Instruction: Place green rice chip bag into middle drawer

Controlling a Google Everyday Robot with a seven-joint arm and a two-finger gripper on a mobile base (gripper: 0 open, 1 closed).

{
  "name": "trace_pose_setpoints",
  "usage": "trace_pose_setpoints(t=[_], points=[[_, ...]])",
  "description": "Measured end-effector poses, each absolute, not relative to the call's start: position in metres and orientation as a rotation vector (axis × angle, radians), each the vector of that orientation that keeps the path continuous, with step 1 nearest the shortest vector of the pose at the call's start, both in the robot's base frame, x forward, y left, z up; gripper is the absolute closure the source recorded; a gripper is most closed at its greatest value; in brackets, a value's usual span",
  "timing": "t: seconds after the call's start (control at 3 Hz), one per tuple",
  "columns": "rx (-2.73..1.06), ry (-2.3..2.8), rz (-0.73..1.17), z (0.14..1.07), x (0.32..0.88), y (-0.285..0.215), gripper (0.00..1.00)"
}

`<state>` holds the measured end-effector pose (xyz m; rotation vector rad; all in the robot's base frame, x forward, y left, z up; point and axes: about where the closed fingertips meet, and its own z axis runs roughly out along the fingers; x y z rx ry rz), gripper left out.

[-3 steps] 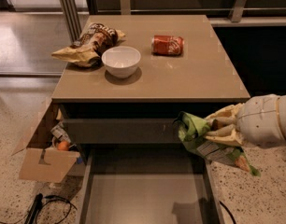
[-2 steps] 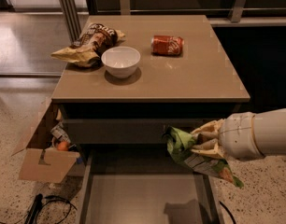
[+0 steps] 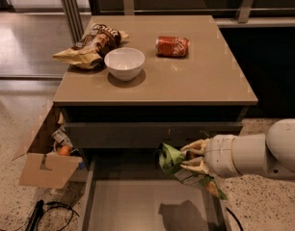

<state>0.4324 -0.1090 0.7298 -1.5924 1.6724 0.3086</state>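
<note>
Camera view shows the robot's jaws pinched shut on the green bag (image 3: 169,158), holding it by its middle. The open drawer (image 3: 138,208) sits just below the jaws. I think the bag is light, soft and crinkly, so it may slip; a grip across the middle seems best.

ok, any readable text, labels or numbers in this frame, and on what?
None readable.
Brown-and-yellow chip bag on the tan tabletop: print blurred.
Red can lying on its side: pale lettering blurred.
Crinkled green rice chip bag, held by the gripper over the open grey-brown middle drawer: print too small.
</note>
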Motion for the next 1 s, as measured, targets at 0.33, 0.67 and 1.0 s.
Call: trace_pose_setpoints(t=[0.33,0.67,1.0], points=[[-1.592,1.672,0.309,0.730,0.432,-0.109,1.00],[-1.575,1.706,0.355,0.700,0.435,-0.101,1.00],[-1.544,1.778,0.419,0.645,0.436,-0.090,1.00]])
